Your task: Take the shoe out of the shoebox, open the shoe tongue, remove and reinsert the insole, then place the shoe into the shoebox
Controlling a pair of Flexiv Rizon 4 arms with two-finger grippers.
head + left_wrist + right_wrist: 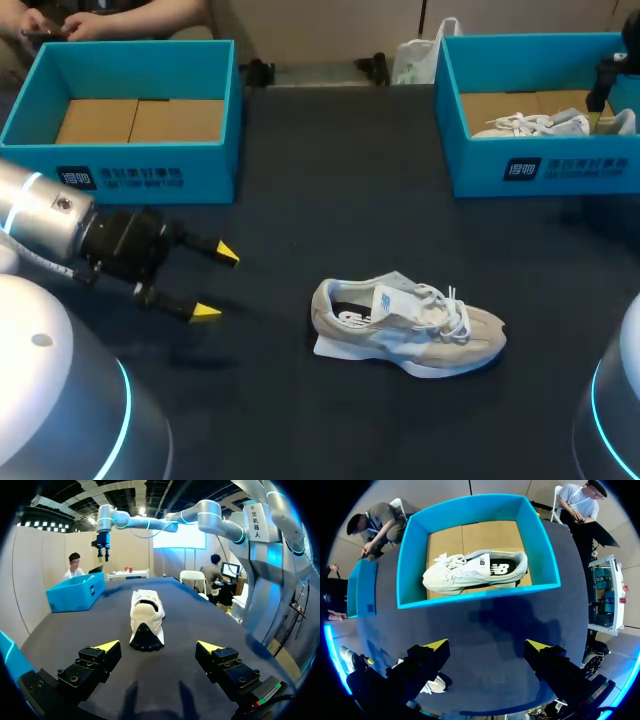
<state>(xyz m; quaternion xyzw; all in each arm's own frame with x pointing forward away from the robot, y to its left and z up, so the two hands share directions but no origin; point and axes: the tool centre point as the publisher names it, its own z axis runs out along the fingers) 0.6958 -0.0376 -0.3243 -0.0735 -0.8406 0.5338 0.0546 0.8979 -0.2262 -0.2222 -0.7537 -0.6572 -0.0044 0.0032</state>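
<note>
Left pincer (217,284) lower left, spread. Shoe (410,326) lower centre on the dark bench (300,200), heel toward that pincer and well apart from it, white-blue tag by its tongue. Upper left: blue left shoebox (130,175), brown cardboard floor showing. Upper right: blue right shoebox (540,165) holding a second shoe (530,125), with the right pincer (487,644) spread above it. White print on both box fronts.

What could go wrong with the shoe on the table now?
The shoe stands upright, apart from the open left pincer; a nudge might slide it instead of gripping it. Its loose laces could snag a fingertip. The right box already holds a second shoe, so dropping this one there could crowd it.
</note>
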